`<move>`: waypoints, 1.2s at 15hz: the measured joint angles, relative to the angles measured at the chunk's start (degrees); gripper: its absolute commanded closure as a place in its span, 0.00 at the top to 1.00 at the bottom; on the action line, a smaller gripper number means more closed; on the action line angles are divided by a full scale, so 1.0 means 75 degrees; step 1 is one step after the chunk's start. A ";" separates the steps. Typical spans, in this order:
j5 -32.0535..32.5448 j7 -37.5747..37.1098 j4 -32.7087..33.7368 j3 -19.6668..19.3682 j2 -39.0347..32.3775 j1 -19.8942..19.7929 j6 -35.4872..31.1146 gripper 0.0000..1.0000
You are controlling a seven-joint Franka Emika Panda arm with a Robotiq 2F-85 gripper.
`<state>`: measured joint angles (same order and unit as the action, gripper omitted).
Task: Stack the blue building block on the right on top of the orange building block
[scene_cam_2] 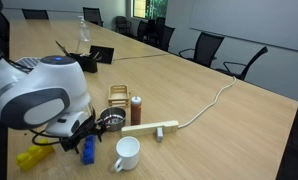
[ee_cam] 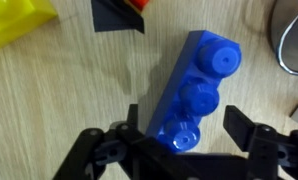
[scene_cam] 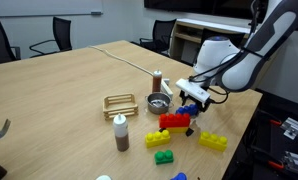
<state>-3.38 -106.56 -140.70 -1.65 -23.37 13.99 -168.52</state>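
Near the yellow brick point(ee_cam: 14, 25), our released gripper point(ee_cam: 184, 130) straddles the blue building block point(ee_cam: 197, 85); lying skewed, it could twist loose when we close.

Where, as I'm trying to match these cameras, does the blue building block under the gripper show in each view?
Exterior view: the blue building block is small and dark, right of centre, at the orange building block's end.
Exterior view: it is at lower left, left of the white mug.
Wrist view: it lies diagonally at centre.
Shared landmark: the gripper, right at the block in all three.
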 measured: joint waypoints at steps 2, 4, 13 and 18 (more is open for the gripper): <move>0.0001 0.0001 0.0022 -0.0122 -0.0061 0.0071 -0.0130 0.41; 0.0005 0.0000 0.0037 -0.0324 -0.0095 0.0218 -0.0241 0.27; -0.0218 -0.0033 0.0016 -0.0667 -0.0056 0.0581 -0.0462 0.10; -0.0266 -0.0058 -0.0357 -0.0694 0.0534 0.0633 -0.0458 0.10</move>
<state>-5.38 -106.99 -143.38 -6.86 -19.36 18.74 -171.95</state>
